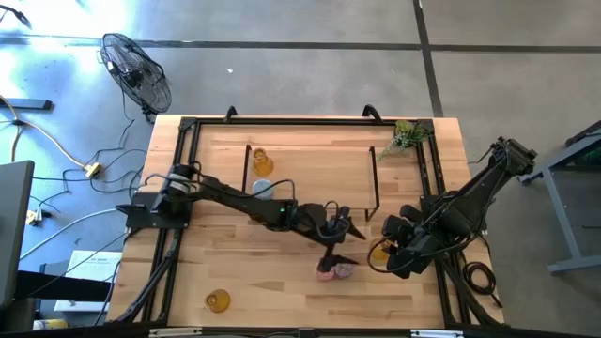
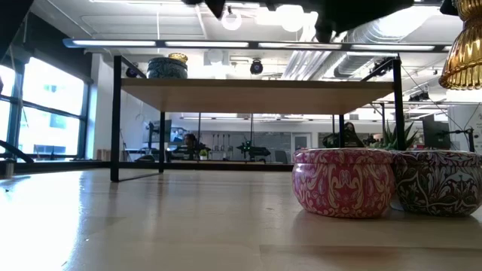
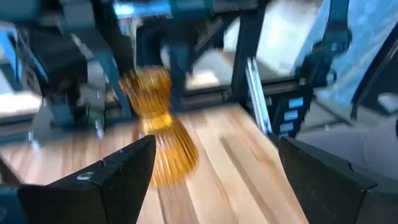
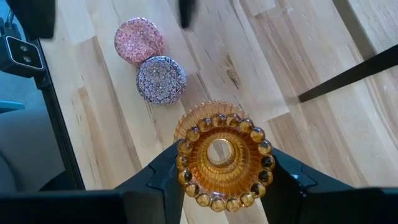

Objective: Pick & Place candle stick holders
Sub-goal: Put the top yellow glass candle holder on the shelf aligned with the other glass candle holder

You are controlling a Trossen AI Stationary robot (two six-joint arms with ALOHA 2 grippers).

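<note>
Right wrist view: my right gripper (image 4: 219, 177) grips an amber holder (image 4: 222, 158) above the table (image 4: 280, 56), near the pink holder (image 4: 138, 41) and purple holder (image 4: 161, 79). Left gripper (image 3: 211, 180) hangs open nearby. I judge a collision between the arms possible.

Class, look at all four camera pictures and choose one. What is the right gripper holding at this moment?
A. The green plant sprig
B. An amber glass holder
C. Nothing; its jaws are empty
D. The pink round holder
B. In the right wrist view the right gripper has its jaws closed on either side of an amber glass holder, lifted above the table, while the pink round holder sits on the wood beside the purple one.
</note>
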